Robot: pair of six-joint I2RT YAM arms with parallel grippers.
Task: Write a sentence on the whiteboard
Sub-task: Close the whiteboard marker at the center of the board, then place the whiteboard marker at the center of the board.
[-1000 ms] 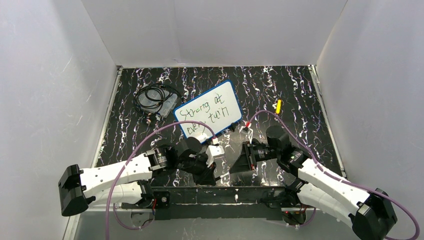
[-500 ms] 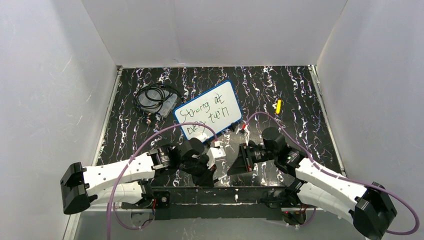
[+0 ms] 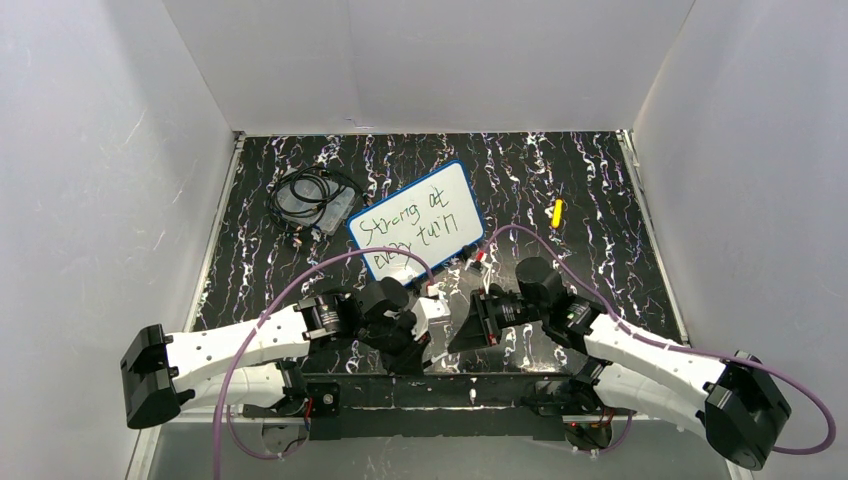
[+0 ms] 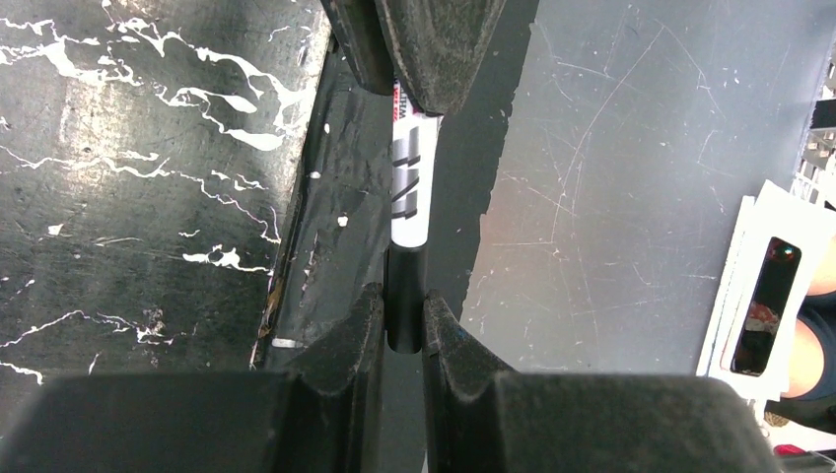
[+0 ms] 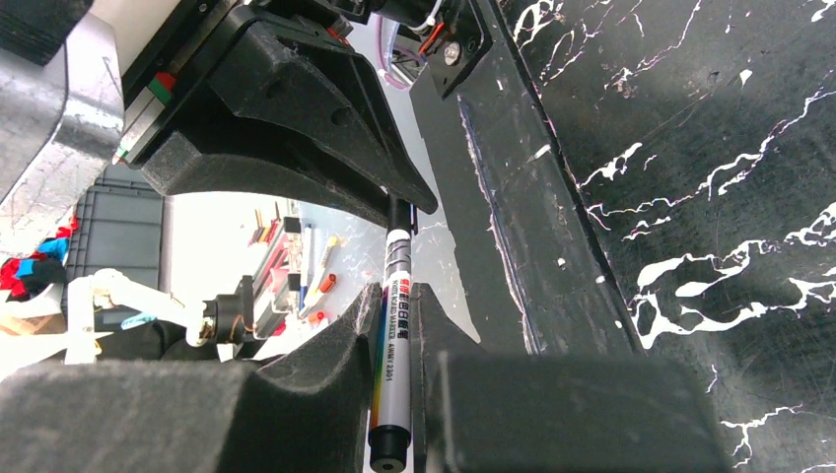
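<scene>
Change: both arms are drawing back toward the near edge. The right tool (image 5: 394, 305) is sliding left to meet the left tool (image 4: 404, 315), well short of the whiteboard (image 3: 452, 185).
Left tool: pressing together on the black end of the marker (image 4: 408, 187), probably its cap.
Right tool: pinching the white barrel of the same marker, so the pen is bridging the two tools.
Whiteboard: lying skewed in the middle of the worktop (image 3: 600, 200), beyond both tools, with nothing touching it.
Sentence (image 3: 412, 228): showing in two dark lines, reading roughly "Strong at every turn".
Meaning: the writing is looking finished. The double grip is suggesting capping or a hand-over, not another stroke.
Around: a cable bundle (image 3: 310, 200) is lying just left of the board. A small yellow item (image 3: 557, 212) is lying well apart on the right.
In the way: the left arm's purple cable (image 3: 330, 262) is arching over the board's near corner. Nothing else is sitting between the tools and the board.
</scene>
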